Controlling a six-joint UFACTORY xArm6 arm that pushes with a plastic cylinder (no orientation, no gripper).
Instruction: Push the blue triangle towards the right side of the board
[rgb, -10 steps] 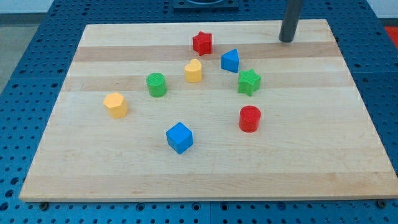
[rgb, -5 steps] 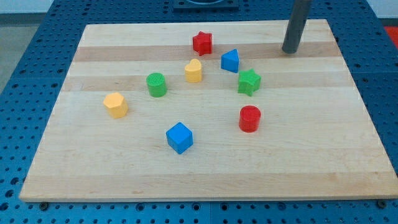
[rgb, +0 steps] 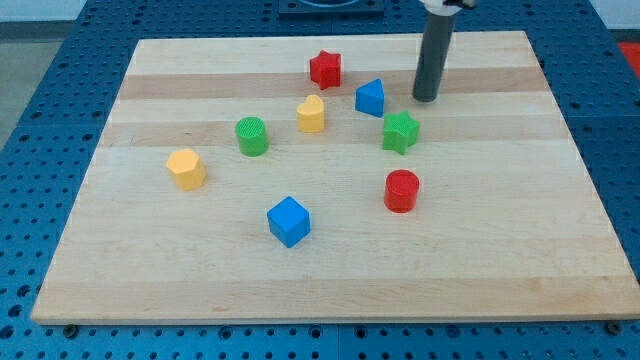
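My tip (rgb: 426, 98), bare and holding nothing, sits just right of the blue triangle (rgb: 370, 98) (wrong side); pushing now would drive it left toward 1 yellow block (rgb: 311, 114).

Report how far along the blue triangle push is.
Done: nothing visible; the blue triangle sits in the board's upper middle, right of the red star and above-left of the green star. In hand: my tip stands just right of the triangle, apart from it, the wrong side for pushing right. Left: get round to its left, then make the whole push.
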